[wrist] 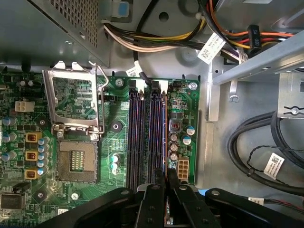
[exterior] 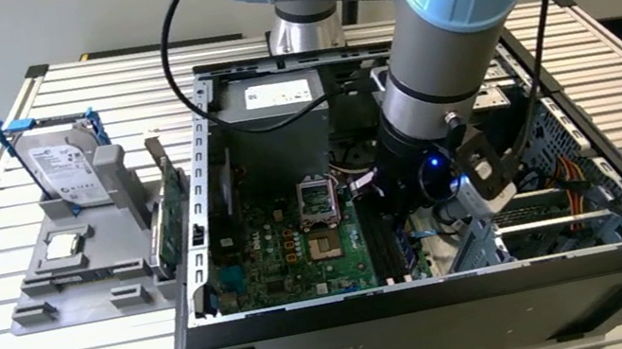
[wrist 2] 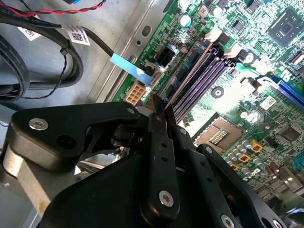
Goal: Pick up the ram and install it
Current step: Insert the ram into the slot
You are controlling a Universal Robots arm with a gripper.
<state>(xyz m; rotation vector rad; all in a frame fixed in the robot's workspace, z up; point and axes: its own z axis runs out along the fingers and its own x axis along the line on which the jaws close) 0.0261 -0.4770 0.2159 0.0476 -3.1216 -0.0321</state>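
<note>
Gripping the ram (wrist 2: 187, 76) edge-on, the claw (wrist 2: 159, 114) sits closed. Its long axis parallels the memory slots (wrist: 147, 133), running toward 12 o'clock in the first wrist view.

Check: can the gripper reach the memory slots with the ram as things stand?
Probably yes: the gripper, shut on the ram, sits right above the memory slots; the cables lie off them.

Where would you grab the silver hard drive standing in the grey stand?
The hard drive stands on edge with its bottom sunk in the stand, so come from above and pinch the two broad faces of its free upper half.
</note>
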